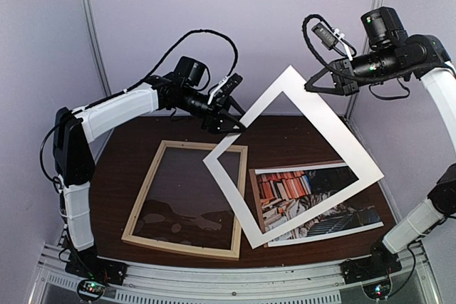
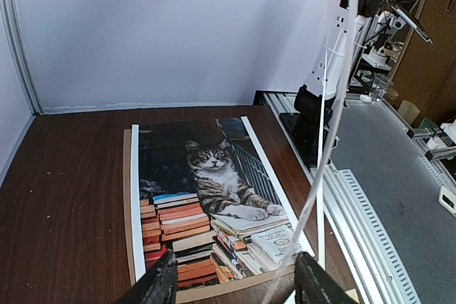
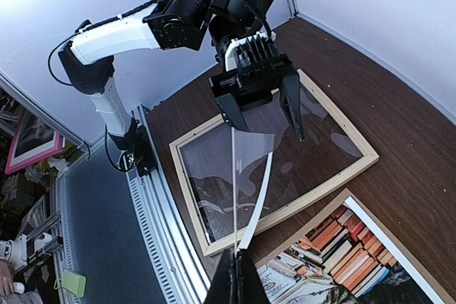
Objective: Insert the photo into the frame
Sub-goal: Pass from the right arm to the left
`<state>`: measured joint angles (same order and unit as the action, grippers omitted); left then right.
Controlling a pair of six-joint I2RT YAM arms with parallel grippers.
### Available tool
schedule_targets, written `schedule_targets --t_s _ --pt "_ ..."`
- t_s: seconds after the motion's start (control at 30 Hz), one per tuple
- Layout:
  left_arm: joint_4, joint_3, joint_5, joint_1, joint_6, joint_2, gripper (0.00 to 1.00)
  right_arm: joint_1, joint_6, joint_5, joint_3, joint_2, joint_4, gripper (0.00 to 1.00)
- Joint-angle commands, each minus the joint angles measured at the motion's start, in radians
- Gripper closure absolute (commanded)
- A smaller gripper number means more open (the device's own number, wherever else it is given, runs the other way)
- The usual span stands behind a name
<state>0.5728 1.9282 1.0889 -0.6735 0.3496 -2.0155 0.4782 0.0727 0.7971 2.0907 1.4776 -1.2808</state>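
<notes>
Nearest, the frame (image 1: 146,191) is laid flat on the table (image 1: 299,137), with the photo (image 1: 345,220) laid face up just to its right. Above them a white mat (image 1: 335,134) is pinched by the right gripper (image 1: 313,87) and straddled by the left gripper (image 1: 229,124), jaws parted.

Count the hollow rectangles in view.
2: the wooden frame flat on the table, left side; the white card border up in the air, clamped in the right gripper.
</notes>
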Motion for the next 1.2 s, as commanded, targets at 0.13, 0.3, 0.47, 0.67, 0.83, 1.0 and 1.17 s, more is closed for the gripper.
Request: schedule_targets --t_s 0.13,0.3,0.47,0.67,0.83,1.0,1.17 --pt "0.067 0.034 0.036 0.0 0.032 -0.005 0.58 0.001 0.013 -0.05 0.024 0.007 -0.02 1.0" --pt "0.081 0.011 0.05 0.0 0.041 0.008 0.74 -0.01 0.001 -0.054 0.007 0.006 -0.003 1.0" --pt "0.084 -0.017 0.053 0.0 0.048 0.03 0.85 -0.026 -0.015 -0.056 -0.009 0.01 0.011 1.0" --pt "0.085 -0.044 0.057 0.0 0.018 0.063 1.0 -0.057 -0.045 -0.052 -0.055 0.016 0.059 1.0" --pt "0.055 -0.079 0.022 0.001 -0.137 0.102 1.0 -0.079 -0.065 -0.061 -0.098 0.023 0.091 0.94" --pt "0.048 -0.112 -0.043 0.012 -0.288 0.14 1.0 -0.116 -0.099 -0.11 -0.11 0.034 0.098 0.57" --pt "0.008 -0.222 -0.148 0.032 -0.48 0.209 1.0 -0.16 -0.129 -0.204 -0.155 0.01 0.113 0.37"
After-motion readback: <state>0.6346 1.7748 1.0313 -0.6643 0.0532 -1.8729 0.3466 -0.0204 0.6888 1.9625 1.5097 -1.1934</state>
